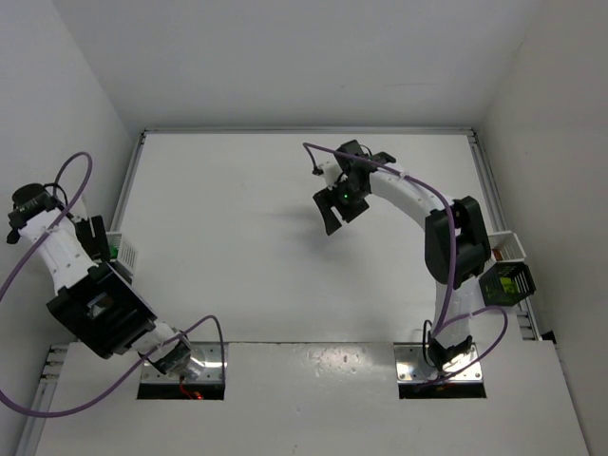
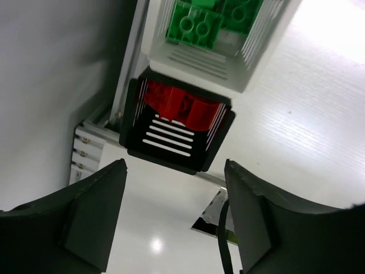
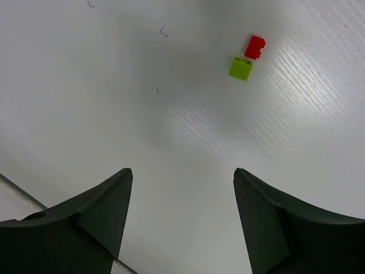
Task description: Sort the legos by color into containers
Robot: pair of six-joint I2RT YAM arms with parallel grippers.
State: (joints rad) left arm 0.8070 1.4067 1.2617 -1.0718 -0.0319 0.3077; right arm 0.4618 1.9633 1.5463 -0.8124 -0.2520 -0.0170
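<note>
The left fingers, matte dark wedges, stand apart, gripping nothing. Beyond them, glossy red bricks lie in a black slotted bin. Studded green bricks fill the adjoining white ribbed bin. The right fingers are likewise apart. Beyond them, a small red brick lies just beside a lime brick on the white grained table.

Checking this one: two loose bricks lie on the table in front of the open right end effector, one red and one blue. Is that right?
Not quite. The right wrist view shows the red brick on the table next to a lime yellow-green brick, not a blue one. Both lie loose in front of the open right end effector.
</note>
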